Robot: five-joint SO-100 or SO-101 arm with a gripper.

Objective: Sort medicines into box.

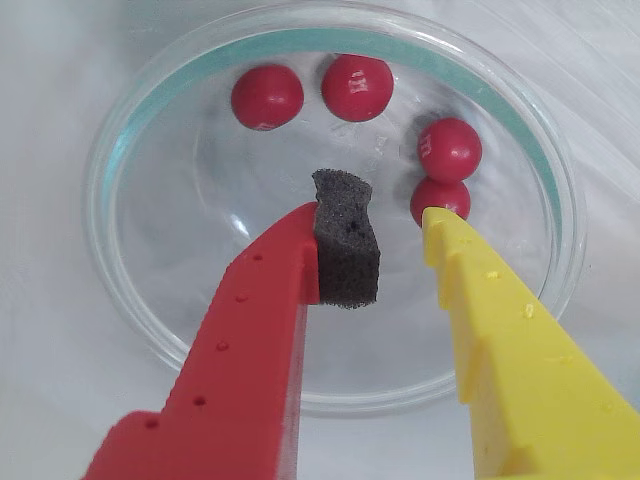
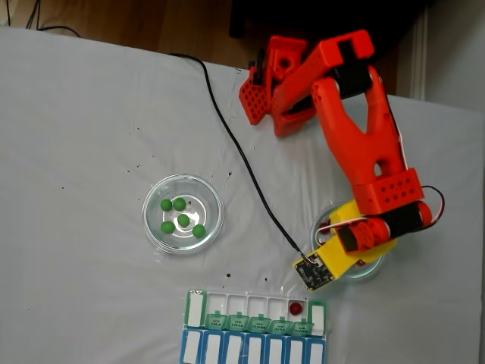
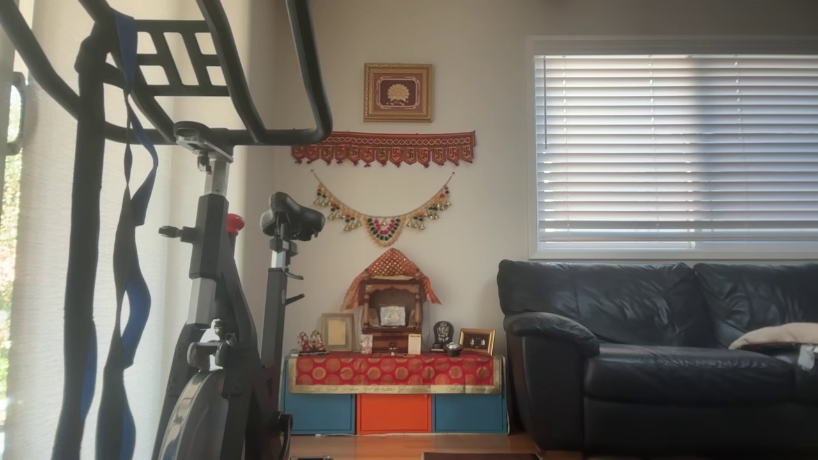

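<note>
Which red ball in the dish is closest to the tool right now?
The lowest red ball, on the dish's right side, just beyond the yellow finger's tip. The other three lie farther back.

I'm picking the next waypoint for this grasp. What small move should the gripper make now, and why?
Probably ease forward and down over the nearest red ball. The gripper is open and empty above the glass dish, and that ball lies just beyond the yellow finger, not yet between the two fingers.
</note>
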